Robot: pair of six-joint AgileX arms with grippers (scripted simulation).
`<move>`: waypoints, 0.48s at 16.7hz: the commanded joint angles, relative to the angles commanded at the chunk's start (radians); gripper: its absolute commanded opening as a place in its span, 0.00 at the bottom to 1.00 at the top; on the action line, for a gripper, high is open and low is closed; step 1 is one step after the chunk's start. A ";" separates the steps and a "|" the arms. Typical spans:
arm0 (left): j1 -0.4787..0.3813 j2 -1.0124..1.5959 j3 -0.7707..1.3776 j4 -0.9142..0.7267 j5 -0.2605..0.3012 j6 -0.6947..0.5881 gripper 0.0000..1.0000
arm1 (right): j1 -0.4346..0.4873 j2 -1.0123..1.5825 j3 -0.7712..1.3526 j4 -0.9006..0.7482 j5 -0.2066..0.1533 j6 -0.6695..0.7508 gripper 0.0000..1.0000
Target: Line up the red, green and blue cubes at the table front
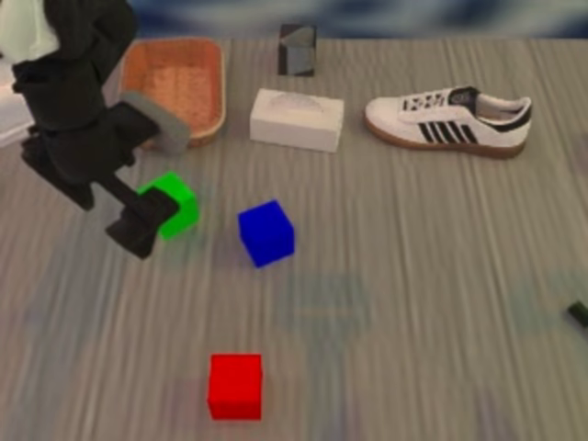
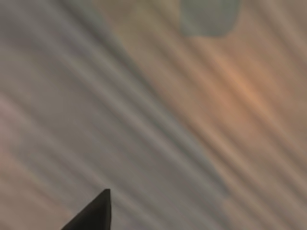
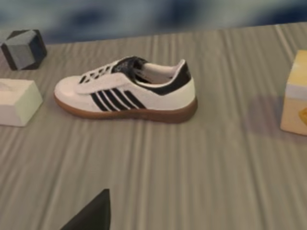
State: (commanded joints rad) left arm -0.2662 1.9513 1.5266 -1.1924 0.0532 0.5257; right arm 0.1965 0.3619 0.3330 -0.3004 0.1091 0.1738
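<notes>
In the upper left of the top view, the left gripper [image 1: 152, 220] is low over the table [image 1: 423, 303], and its dark fingers are beside the green cube [image 1: 173, 203]; they are open and hold nothing. I judge it is there to carry the cube forward. Right of it, near the middle, the blue cube [image 1: 266, 232] stands free. The red cube [image 1: 235, 386] already sits at the front edge, lower centre, so the line probably starts there. Only a dark piece of the right gripper [image 1: 579, 313] shows at the right edge, parked; its fingers I cannot tell.
</notes>
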 joint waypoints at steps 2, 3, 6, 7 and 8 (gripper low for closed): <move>-0.007 0.133 0.159 -0.047 -0.015 0.035 1.00 | -0.064 -0.119 -0.120 0.095 -0.030 -0.062 1.00; -0.010 0.187 0.231 -0.061 -0.022 0.049 1.00 | -0.093 -0.171 -0.173 0.141 -0.046 -0.090 1.00; -0.014 0.303 0.398 -0.077 -0.040 0.083 1.00 | -0.157 -0.294 -0.284 0.248 -0.086 -0.149 1.00; -0.015 0.327 0.435 -0.078 -0.044 0.091 1.00 | -0.171 -0.324 -0.307 0.272 -0.096 -0.161 1.00; -0.016 0.343 0.459 -0.077 -0.047 0.096 1.00 | -0.181 -0.348 -0.323 0.290 -0.104 -0.169 1.00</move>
State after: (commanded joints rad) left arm -0.2818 2.2941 1.9856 -1.2699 0.0061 0.6221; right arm 0.0156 0.0143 0.0097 -0.0106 0.0050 0.0045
